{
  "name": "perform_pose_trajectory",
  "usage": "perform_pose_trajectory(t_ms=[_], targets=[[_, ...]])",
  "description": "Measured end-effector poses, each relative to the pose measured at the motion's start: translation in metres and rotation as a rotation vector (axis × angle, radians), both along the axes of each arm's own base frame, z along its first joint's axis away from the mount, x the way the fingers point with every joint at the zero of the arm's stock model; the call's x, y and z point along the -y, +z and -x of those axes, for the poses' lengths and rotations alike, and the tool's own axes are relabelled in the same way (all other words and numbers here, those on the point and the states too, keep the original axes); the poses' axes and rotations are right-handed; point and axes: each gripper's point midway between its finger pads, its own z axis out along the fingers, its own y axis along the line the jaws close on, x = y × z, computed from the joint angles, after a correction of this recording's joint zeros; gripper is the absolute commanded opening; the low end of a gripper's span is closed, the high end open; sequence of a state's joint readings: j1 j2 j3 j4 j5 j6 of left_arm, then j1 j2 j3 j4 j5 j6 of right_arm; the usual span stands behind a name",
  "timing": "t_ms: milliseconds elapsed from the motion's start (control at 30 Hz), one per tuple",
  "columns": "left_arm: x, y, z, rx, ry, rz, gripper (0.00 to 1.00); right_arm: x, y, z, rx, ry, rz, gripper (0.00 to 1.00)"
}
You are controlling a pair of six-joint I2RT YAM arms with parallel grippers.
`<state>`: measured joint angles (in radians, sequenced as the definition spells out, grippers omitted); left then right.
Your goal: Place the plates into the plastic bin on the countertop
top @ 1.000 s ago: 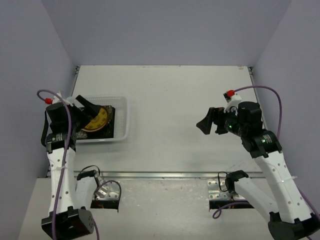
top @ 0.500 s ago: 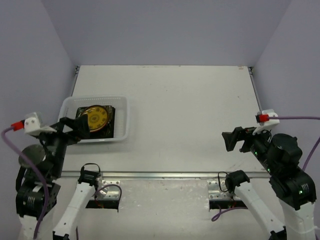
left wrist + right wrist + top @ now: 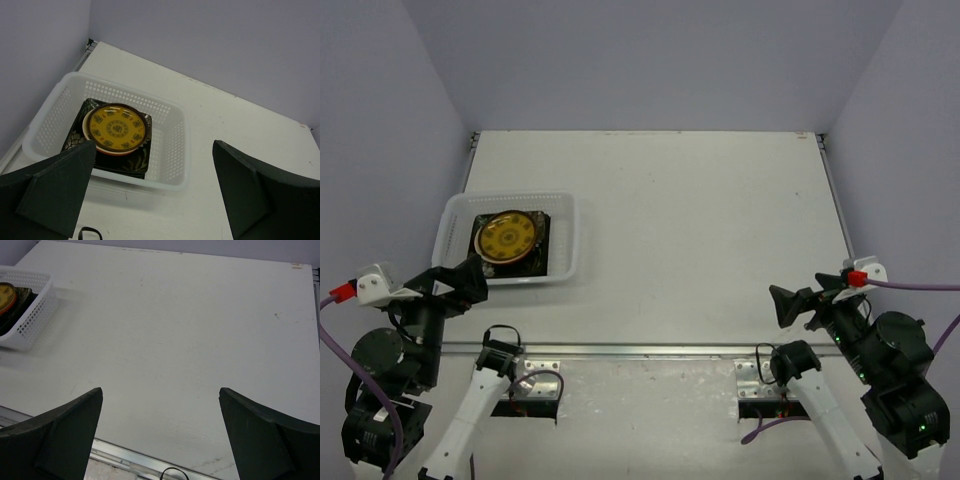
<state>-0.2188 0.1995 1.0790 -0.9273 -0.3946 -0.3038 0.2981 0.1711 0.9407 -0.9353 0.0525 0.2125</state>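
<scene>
Both grippers are spread wide and hold nothing: the left gripper (image 3: pixel 152 150) hangs just short of the plastic bin's near side, and the right gripper (image 3: pixel 160 395) hovers over bare countertop (image 3: pixel 720 230), well apart from the bin.

The plates sit stacked inside the plastic bin (image 3: pixel 172 145), which rests near the countertop's left edge. A yellow round plate (image 3: pixel 118 129) with a dark rim and printed motifs is on top. A pale-rimmed round dish (image 3: pixel 88 131) peeks out below it, and a black floral square plate (image 3: pixel 132 162) lies flat on the bin floor.

I judge these dishes to be stiff, glossy and fairly light. They are likely slippery between fingers and liable to chip if dropped. The raised rim is the place to pinch, one finger over the lip and one under. The flat stack leaves little room to get under an edge.

The left wrist view best shows the layers and the pattern. From the top view the stack reads as a yellow disc on a dark square, but that view alone shows the whole countertop and the metal rail (image 3: pixel 650 351), with no plate outside the bin. The right wrist view catches only a corner of the bin.
</scene>
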Motion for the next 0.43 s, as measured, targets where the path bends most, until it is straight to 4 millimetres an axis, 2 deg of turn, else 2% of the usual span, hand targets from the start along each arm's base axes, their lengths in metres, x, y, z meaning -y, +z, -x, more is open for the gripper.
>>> perform_pose_trajectory(t_ms=[267, 433], targets=[[-0.004, 0.002, 0.006, 0.024, 0.009, 0.005, 1.00, 0.003, 0.002, -0.005, 0.005, -0.031, -0.009, 0.99], [-0.005, 0.002, 0.006, 0.023, 0.011, 0.004, 1.00, 0.008, -0.011, -0.014, -0.019, -0.071, 0.008, 0.99]])
